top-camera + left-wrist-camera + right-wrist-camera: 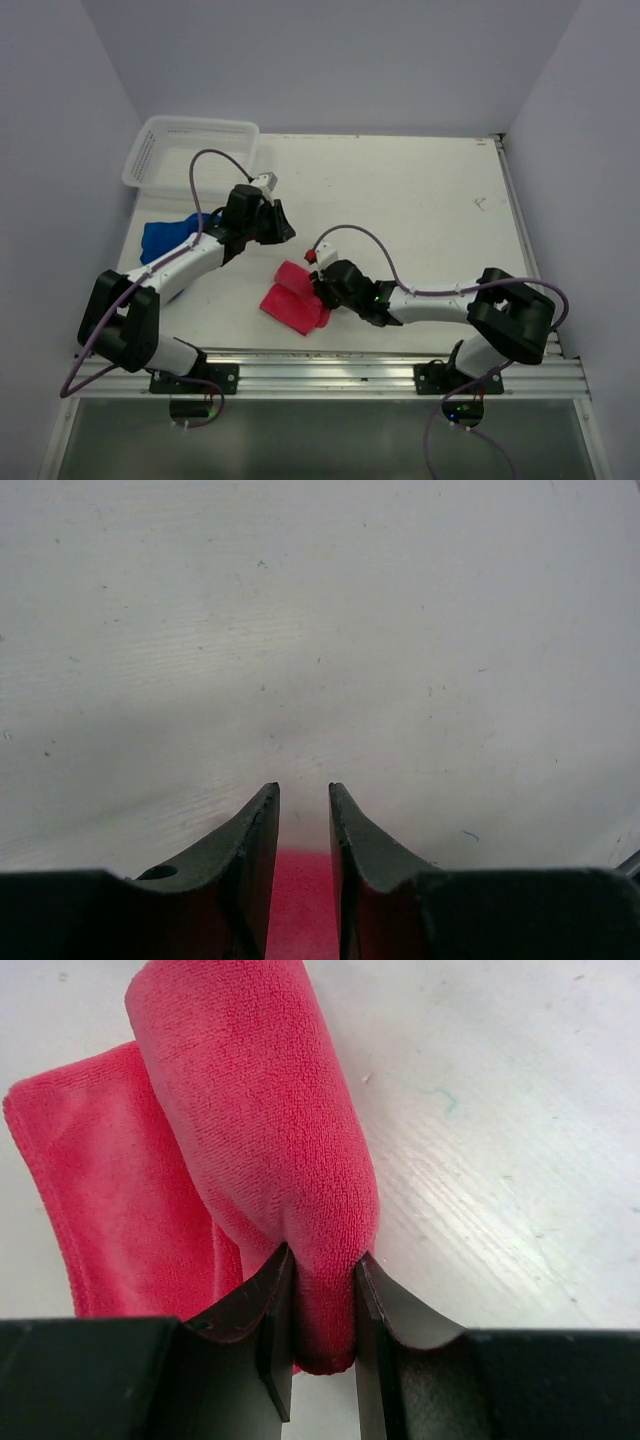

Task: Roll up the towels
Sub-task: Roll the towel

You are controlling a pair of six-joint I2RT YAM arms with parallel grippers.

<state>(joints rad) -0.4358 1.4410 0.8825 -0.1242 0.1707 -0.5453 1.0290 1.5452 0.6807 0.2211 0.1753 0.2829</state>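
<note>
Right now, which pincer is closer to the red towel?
The right. The right pincer grips the red towel at its rolled end; the left pincer hangs apart from it, farther back.

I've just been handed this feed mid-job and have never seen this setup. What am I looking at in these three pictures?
Two robot arms are bolted at the near edge of a white table. The overhead picture looks down from behind them. The other two come from a camera on each wrist, looking along that arm's dark fingers. On the table lie a red towel and a blue towel, with a white basket at the far left corner. The right gripper pinches the end of the red towel's rolled part. The left gripper holds nothing: its fingers are narrowly apart over bare table.
</note>
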